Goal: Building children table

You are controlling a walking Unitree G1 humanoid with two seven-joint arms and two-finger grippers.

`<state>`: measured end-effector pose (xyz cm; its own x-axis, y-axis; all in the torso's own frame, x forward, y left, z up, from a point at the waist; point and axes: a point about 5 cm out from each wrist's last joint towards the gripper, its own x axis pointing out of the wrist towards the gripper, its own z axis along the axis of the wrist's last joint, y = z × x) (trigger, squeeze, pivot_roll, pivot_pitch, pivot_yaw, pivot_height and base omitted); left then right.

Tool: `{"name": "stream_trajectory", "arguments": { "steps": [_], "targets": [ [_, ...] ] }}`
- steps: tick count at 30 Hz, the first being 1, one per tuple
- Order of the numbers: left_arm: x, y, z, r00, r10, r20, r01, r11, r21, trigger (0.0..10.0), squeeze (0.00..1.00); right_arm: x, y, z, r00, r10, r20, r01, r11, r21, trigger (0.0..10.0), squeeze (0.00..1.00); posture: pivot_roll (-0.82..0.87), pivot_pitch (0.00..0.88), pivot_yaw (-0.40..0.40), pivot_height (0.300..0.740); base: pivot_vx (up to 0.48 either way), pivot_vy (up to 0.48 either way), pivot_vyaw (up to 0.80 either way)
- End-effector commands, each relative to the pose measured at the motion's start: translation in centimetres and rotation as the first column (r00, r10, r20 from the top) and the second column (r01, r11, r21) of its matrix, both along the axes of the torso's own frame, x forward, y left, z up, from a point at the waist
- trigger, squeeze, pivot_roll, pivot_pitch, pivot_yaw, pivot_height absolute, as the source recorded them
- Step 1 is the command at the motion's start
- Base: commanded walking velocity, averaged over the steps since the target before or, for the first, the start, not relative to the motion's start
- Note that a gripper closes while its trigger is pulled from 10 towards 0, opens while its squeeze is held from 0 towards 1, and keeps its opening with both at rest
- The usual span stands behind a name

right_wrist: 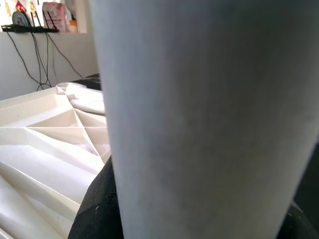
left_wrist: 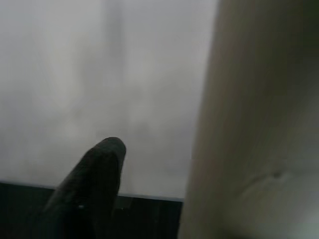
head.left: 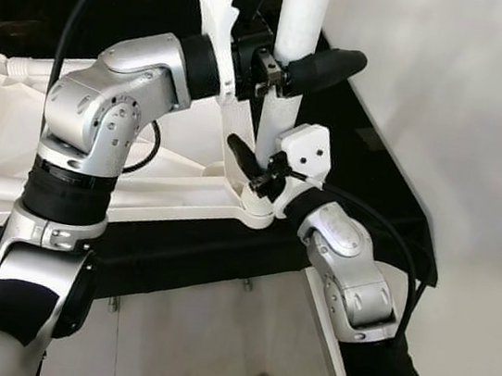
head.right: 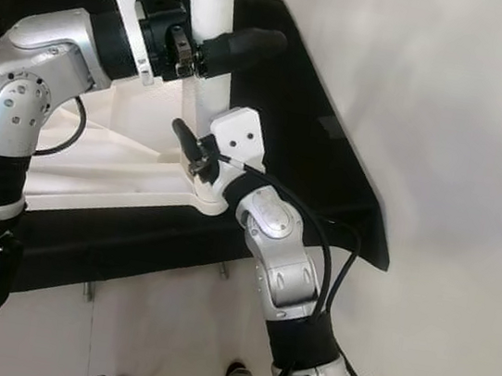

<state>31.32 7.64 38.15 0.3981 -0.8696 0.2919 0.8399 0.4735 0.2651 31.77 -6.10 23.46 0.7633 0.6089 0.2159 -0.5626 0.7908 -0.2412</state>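
Both grippers are around the white table leg [head.left: 293,54], upright in the near right corner socket of the overturned tabletop [head.left: 96,162]: left gripper [head.left: 291,67] high and open, right gripper [head.left: 259,166] clamped low (near the socket). If pushed unevenly, the leg could probably tilt and jam.

No text, label, brand, number or sign can be read on anything here.
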Motion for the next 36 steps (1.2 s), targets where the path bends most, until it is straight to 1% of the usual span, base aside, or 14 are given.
{"name": "stream_trajectory", "arguments": {
  "steps": [1, 15, 16, 22, 23, 24, 25, 26, 27, 28, 30, 32, 33, 36],
  "targets": [
    [0.7, 0.1, -0.2, 0.999, 0.042, -0.014, -0.042, 0.999, 0.01, 0.0, 0.0, -0.4, 1.2, -2.6, 0.993, 0.068, -0.096, -0.075, 0.995, -0.071, 10.0, 0.0, -0.24, 0.188, 0.017, 0.74, 0.0, 0.0, 0.0],
    [0.9, 1.0, 0.2, 0.994, 0.111, 0.022, -0.111, 0.994, 0.006, 0.0, 0.0, 2.0, -0.2, -1.2, 0.988, 0.095, -0.12, -0.11, 0.985, -0.131, 10.0, 0.0, -0.24, 0.188, -0.014, 0.74, 0.0, 0.0, 0.0],
    [0.9, 1.1, 0.1, 0.994, 0.11, 0.02, -0.11, 0.994, 0.002, 0.0, 0.0, 2.5, -0.5, -0.8, 0.977, 0.148, -0.154, -0.164, 0.982, -0.098, 10.0, 1.0, -0.24, 0.188, -0.019, 0.74, 0.0, 0.0, 0.0],
    [0.9, 1.0, 0.1, 0.995, 0.096, 0.018, -0.096, 0.995, -0.008, 0.0, 0.0, 2.7, -0.8, 0.4, 0.936, 0.316, -0.157, -0.331, 0.941, -0.076, 10.0, 1.0, -0.23, 0.187, -0.025, 0.74, 0.0, 0.0, 0.0],
    [0.8, 0.9, 0.2, 0.997, 0.072, 0.018, -0.072, 0.997, -0.012, 0.0, 0.0, 2.5, -0.8, 0.8, 0.913, 0.381, -0.145, -0.396, 0.913, -0.095, 10.0, 1.0, -0.23, 0.188, -0.027, 0.74, 0.0, 0.0, 0.0],
    [0.8, 0.9, 0.2, 0.997, 0.072, 0.018, -0.072, 0.997, -0.012, 0.0, 0.0, 2.5, -0.8, 0.8, 0.913, 0.381, -0.145, -0.396, 0.913, -0.095, 10.0, 1.0, -0.23, 0.188, -0.027, 0.74, 0.0, 0.0, 0.0],
    [0.4, 0.6, 0.5, 1.0, 0.016, 0.026, -0.015, 1.0, -0.016, 0.0, 0.0, 2.4, -0.9, 1.2, 0.875, 0.465, -0.137, -0.482, 0.864, -0.145, 10.0, 1.0, -0.23, 0.188, -0.028, 0.74, 0.0, 0.0, 0.0],
    [0.3, 0.4, 0.6, 0.999, -0.011, 0.031, 0.011, 1.0, -0.016, 0.0, 0.0, 2.4, -1.0, 1.3, 0.86, 0.491, -0.138, -0.509, 0.844, -0.169, 10.0, 1.0, -0.23, 0.188, -0.028, 0.74, 0.0, 0.0, 0.0],
    [0.3, 0.4, 0.6, 0.999, -0.011, 0.031, 0.011, 1.0, -0.016, 0.0, 0.0, 2.4, -1.0, 1.3, 0.86, 0.491, -0.138, -0.509, 0.844, -0.169, 10.0, 1.0, -0.23, 0.188, -0.028, 0.74, 0.0, 0.0, 0.0],
    [-0.1, 0.1, 0.7, 0.997, -0.068, 0.035, 0.068, 0.998, -0.013, 0.0, 0.0, 2.5, -1.0, 1.3, 0.839, 0.522, -0.153, -0.543, 0.819, -0.187, 10.0, 0.0, -0.23, 0.186, -0.029, 0.74, 0.0, 0.0, 0.0],
    [-0.7, -0.4, 0.7, 0.985, -0.165, 0.045, 0.165, 0.986, 0.002, 0.0, 0.0, 2.7, -1.0, 1.2, 0.802, 0.569, -0.182, -0.597, 0.779, -0.194, 10.0, 0.0, -0.23, 0.186, -0.03, 0.74, 0.0, 0.0, 0.0],
    [-0.9, -0.5, 0.7, 0.98, -0.191, 0.048, 0.191, 0.982, 0.007, 0.0, 0.0, 2.8, -1.0, 1.2, 0.787, 0.587, -0.192, -0.616, 0.764, -0.191, 10.0, 0.0, -0.23, 0.186, -0.03, 0.74, 0.0, 0.0, 0.0],
    [-1.2, -1.1, 0.5, 0.965, -0.258, 0.047, 0.258, 0.966, 0.017, 0.0, 0.0, 2.9, -0.7, 0.9, 0.767, 0.606, -0.212, -0.641, 0.742, -0.199, 10.0, 0.0, -0.22, 0.182, -0.032, 0.74, 0.0, 0.0, 0.0],
    [-1.6, -1.7, 0.4, 0.938, -0.343, 0.046, 0.342, 0.939, 0.027, 0.0, 0.0, 3.1, -0.4, 0.7, 0.733, 0.636, -0.24, -0.679, 0.704, -0.208, 10.0, 0.0, -0.22, 0.181, -0.033, 0.74, 0.0, 0.0, 0.0]
  ]
}}
